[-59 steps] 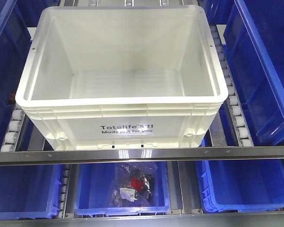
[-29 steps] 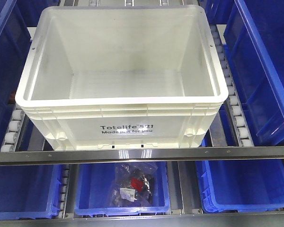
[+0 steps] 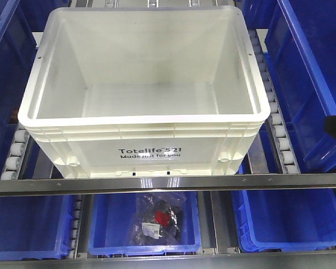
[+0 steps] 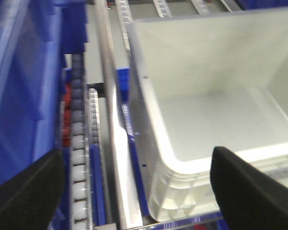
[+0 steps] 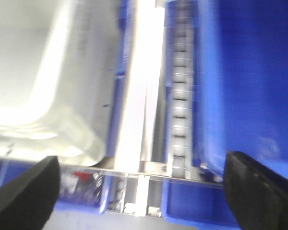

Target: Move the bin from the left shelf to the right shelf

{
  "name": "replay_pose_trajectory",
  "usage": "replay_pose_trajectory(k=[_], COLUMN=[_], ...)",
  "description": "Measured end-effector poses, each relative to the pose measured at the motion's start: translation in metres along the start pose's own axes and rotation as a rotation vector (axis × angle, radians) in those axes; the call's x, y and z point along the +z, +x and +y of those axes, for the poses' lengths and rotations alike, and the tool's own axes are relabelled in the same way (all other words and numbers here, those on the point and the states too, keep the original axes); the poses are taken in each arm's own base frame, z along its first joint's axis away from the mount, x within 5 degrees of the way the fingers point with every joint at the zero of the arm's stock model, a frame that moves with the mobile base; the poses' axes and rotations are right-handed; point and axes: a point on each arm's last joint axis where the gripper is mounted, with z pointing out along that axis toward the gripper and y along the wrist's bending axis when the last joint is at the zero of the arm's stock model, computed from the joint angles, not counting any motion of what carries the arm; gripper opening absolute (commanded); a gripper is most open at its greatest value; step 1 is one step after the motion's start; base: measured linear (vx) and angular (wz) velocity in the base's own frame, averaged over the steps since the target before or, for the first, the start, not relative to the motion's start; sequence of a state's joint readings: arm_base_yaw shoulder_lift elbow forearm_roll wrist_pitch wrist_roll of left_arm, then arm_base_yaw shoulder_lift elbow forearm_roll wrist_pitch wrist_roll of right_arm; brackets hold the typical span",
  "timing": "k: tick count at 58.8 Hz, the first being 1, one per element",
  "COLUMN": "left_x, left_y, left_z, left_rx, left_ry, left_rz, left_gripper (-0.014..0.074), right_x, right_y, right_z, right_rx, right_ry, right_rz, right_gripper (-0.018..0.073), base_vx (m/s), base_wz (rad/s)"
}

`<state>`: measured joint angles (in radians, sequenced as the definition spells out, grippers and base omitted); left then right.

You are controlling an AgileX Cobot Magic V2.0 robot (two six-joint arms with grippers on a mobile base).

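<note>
Left wrist-mounted view showed our left claw (image 4: 137,158) spread wide at the front-left corner of the bin (image 4: 197,57), bin to its right. Our right claw (image 5: 143,160), equally wide, flanked the front-right corner, bin to its left. Neither seemed to touch it. The bin sat empty at the front edge of the roller shelf (image 3: 168,182), printed side outward, blue bins (image 3: 308,84) around.

The bin (image 3: 145,140) fills its lane, top wide open for a reach straight down. At 9 o'clock only a narrow roller strip (image 3: 14,151) separates it from a blue bin (image 3: 3,73). At 3 o'clock there's a slim roller track (image 3: 275,123), then a tall blue bin (image 3: 313,84) crowding in. At 6 o'clock a metal rail (image 3: 168,182) runs across just beneath the front wall.
</note>
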<state>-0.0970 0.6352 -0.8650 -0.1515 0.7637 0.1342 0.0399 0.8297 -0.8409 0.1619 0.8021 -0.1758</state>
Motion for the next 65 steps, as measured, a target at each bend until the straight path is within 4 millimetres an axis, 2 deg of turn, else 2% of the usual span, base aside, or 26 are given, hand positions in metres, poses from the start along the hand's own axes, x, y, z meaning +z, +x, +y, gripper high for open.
replay_pose_trajectory(k=[7, 15, 23, 35, 43, 54, 65], left_x=[0.018, 0.043, 0.072, 0.115, 0.144, 0.180, 0.204], left_y=[-0.007, -0.018, -0.029, -0.037, -0.041, -0.043, -0.035], left_z=[-0.007, -0.008, -0.008, -0.003, 0.001, 0.003, 0.004], left_rx=[0.044, 0.062, 0.044, -0.046, -0.099, -0.114, -0.114], left_ry=[0.067, 0.080, 0.075, 0.027, -0.024, -0.036, -0.040], left_rz=[0.091, 0.191, 0.275, 0.358, 0.388, 0.415, 0.459], left_gripper=[0.0605, 0.0602, 0.0597, 0.0595, 0.0595, 0.0595, 0.0595], right_x=[0.014, 0.035, 0.062, 0.103, 0.132, 0.163, 0.178], right_y=[-0.014, -0.033, -0.059, -0.089, -0.101, -0.110, -0.112], right_z=[0.020, 0.040, 0.053, 0.060, 0.061, 0.059, 0.061], right_rx=[-0.113, -0.226, -0.193, -0.049, 0.020, 0.057, 0.046], right_ry=[-0.096, -0.114, -0.059, 0.021, 0.055, 0.083, 0.086], right_rz=[0.056, 0.108, 0.147, 0.212, 0.238, 0.279, 0.302], right_gripper=[0.0694, 0.0659, 0.0619, 0.0567, 0.0561, 0.0561, 0.0561], base_vx=[0.00, 0.00, 0.00, 0.00, 0.00, 0.00, 0.00], base_wz=[0.00, 0.00, 0.00, 0.00, 0.00, 0.00, 0.00])
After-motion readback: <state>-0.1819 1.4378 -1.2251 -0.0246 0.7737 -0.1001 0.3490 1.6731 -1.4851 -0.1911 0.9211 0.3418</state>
